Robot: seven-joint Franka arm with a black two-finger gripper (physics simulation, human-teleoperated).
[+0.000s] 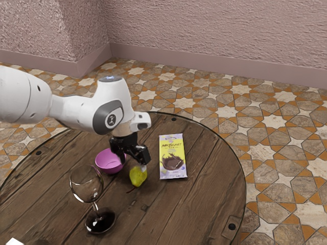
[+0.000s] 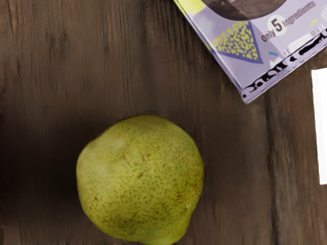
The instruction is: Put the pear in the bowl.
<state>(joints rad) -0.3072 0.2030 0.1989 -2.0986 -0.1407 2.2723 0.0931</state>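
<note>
The black gripper point(image 1: 133, 162) hangs open just above the pear point(image 1: 138, 176), its two fingers apart and nothing held between them. Yellow-green, the pear rests on the wooden table. Its rounded, speckled body point(image 2: 140, 178) appears large in the wrist view, below the hand. The purple bowl point(image 1: 108, 162) is beside the pear, toward the exterior view's left, and part of its rim is hidden behind the gripper.
A chocolate packet point(image 1: 172, 157) lies near the pear, toward the exterior view's right; its corner point(image 2: 248, 76) is in the wrist view. A wine glass point(image 1: 87, 187) stands in front of the bowl. The round table point(image 1: 204, 204) has a dark rim.
</note>
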